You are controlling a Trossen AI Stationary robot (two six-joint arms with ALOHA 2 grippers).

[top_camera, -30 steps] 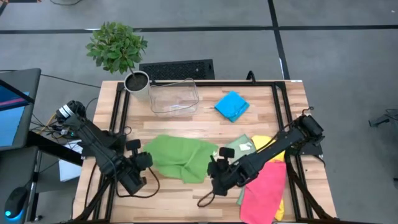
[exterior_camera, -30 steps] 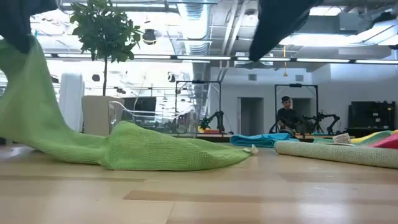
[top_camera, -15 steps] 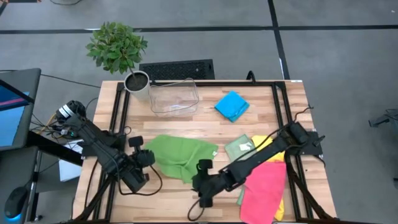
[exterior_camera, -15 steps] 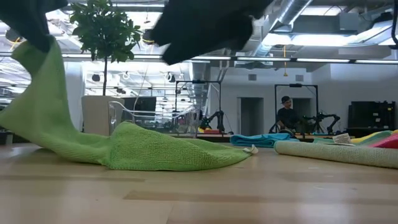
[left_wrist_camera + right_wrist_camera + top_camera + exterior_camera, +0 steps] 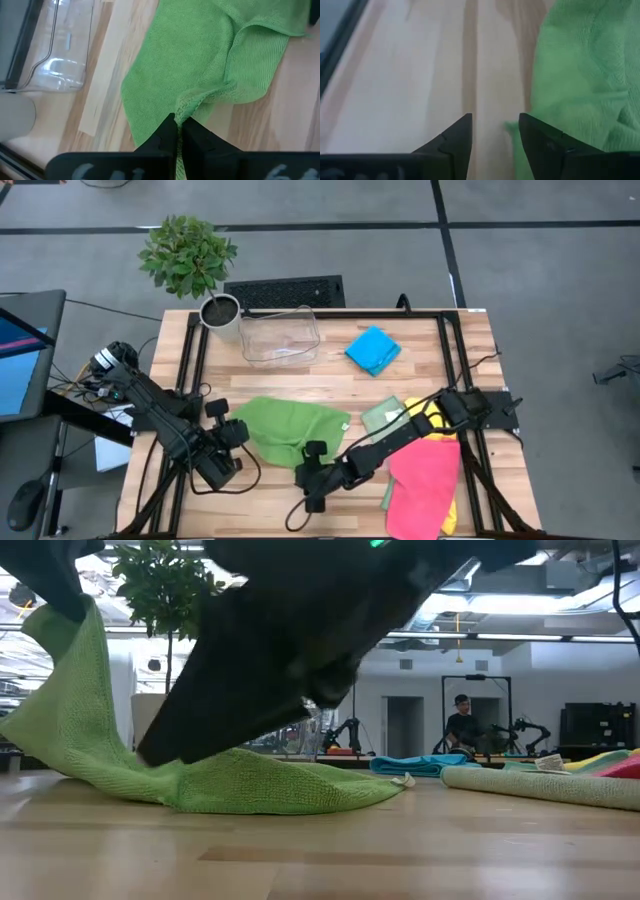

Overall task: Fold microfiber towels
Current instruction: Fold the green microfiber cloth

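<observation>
- High view: the bright green towel lies crumpled at the middle of the wooden desk. Behind it stands a clear plastic bin with a potted plant beside that; a folded blue towel lies past the bin's other side. A pink towel overlaps a yellow one and a pale sage one on the green towel's right.
- The left tool is at the green towel's left edge; the right tool is at its near edge.
- Low view: the green towel rises in a soft peak on one side; a dark arm blocks much of the scene. A person sits far behind.
- Left wrist view: the left tool is clamped on a fuzzy hem of the green towel.
- Right wrist view: the right tool has its fingers apart, holding nothing, over bare wood beside the nubby green towel.
</observation>
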